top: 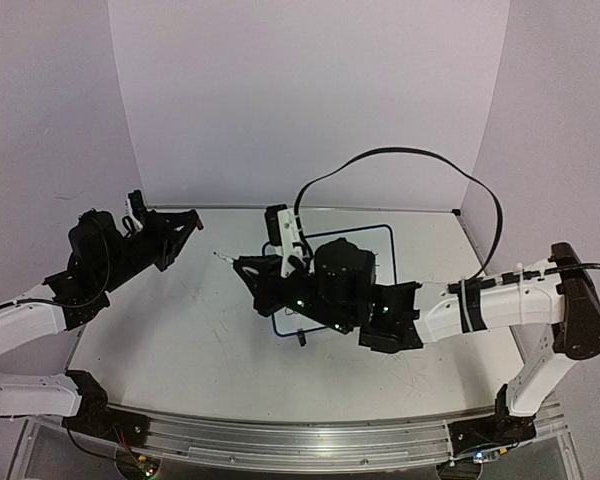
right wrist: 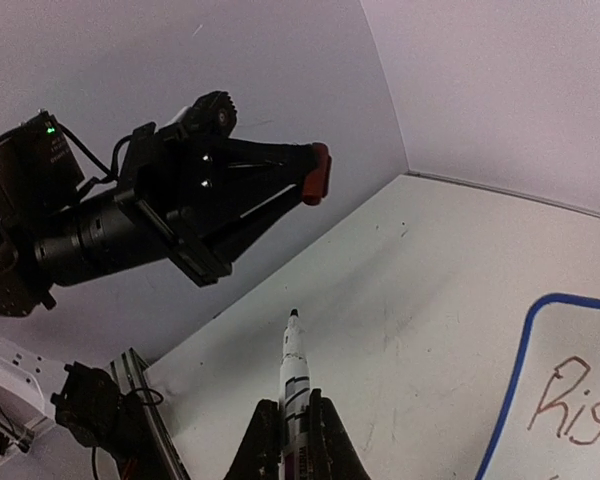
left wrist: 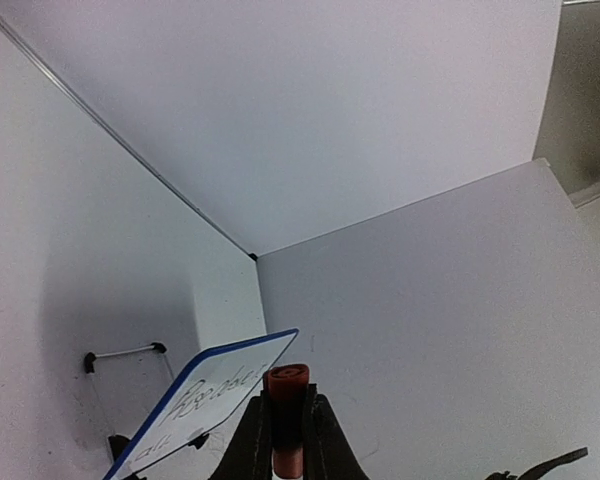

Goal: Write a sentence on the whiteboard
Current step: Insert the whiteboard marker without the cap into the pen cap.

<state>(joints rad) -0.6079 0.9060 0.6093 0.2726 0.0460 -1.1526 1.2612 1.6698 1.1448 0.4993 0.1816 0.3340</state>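
L tool is seen clenched on a red cap, held up off the desk at its left side. R tool is clamped on a white marker, tip bare & aimed toward L tool, well apart from the cap. The whiteboard is found mid-desk, blue-rimmed, mostly hidden under R arm in top view. Of the sentence only "Rise" can be read, R wrist view; the rest is cut off or too small.
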